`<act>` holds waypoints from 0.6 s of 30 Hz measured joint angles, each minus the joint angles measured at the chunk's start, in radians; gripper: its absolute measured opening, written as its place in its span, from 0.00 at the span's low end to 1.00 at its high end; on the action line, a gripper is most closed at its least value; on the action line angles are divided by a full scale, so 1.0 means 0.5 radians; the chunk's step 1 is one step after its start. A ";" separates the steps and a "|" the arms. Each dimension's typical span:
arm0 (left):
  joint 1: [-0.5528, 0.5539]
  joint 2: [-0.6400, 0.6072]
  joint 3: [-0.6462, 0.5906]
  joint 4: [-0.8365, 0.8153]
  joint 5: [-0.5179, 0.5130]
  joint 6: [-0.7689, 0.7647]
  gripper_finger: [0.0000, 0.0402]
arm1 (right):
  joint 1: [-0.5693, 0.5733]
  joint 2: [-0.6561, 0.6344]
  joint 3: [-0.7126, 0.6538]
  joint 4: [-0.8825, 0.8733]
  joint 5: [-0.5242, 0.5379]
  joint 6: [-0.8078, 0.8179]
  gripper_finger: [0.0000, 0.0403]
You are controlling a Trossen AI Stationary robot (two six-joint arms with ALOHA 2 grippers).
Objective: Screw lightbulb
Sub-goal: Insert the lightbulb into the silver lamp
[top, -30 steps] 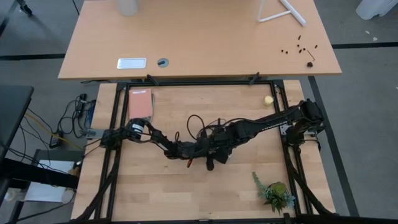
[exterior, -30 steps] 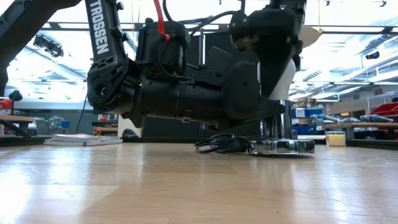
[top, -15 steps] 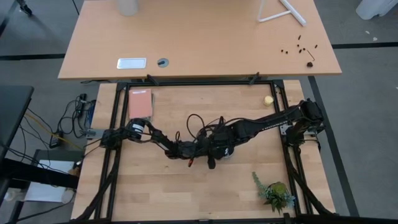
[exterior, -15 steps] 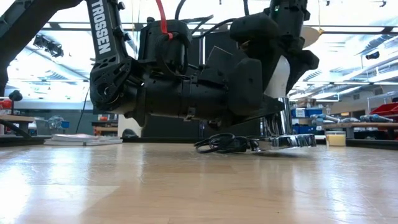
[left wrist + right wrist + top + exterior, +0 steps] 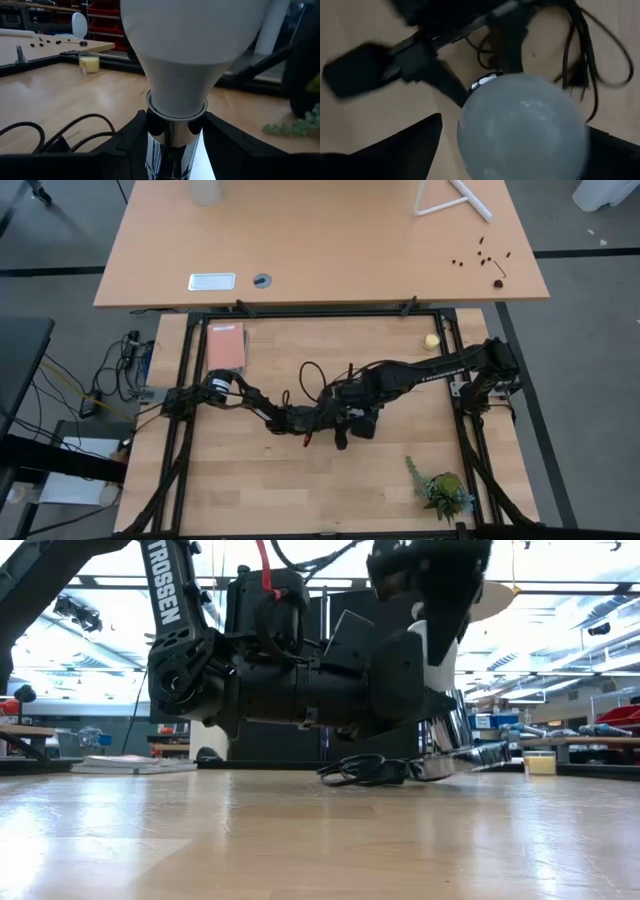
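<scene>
A: What takes up the most room?
B: The wooden table (image 5: 300, 490), with both dark arms meeting near its middle. The left arm (image 5: 245, 398) lies low across the boards; the right arm (image 5: 430, 370) reaches in from the far right side.

A: And the left gripper (image 5: 172, 127)?
B: It sits just above the tabletop, its fingers (image 5: 130, 135) pinching the shiny metal neck of the socket (image 5: 455, 745) from both sides. In the low view the socket base looks tilted, one edge lifted off the wood.

A: Where is the lightbulb (image 5: 187, 50)?
B: Standing in that socket, white glass upward, right between the two grippers.

A: The right gripper (image 5: 512, 145)?
B: Directly over the lightbulb, looking down on its round top. Its fingers (image 5: 395, 150) are spread wide on either side of the glass, apart from it.

A: Anything else?
B: A black cord (image 5: 365, 770) coils on the table beside the socket. A pink book (image 5: 226, 346) lies near the left rear corner, a small green plant (image 5: 442, 490) near the right front, and a little yellow jar (image 5: 431, 340) by the right rear
</scene>
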 joint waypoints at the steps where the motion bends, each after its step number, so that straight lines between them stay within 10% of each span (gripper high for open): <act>1: 0.000 0.000 0.000 -0.013 0.000 0.012 0.43 | 0.000 0.000 0.005 -0.006 0.001 -0.145 0.95; 9: -0.002 0.000 0.000 -0.051 0.057 0.111 0.43 | 0.015 0.000 0.018 -0.014 0.012 -1.338 0.93; 18: 0.005 0.000 -0.001 -0.134 0.092 0.168 0.43 | 0.015 0.000 0.018 -0.024 0.074 -1.458 0.93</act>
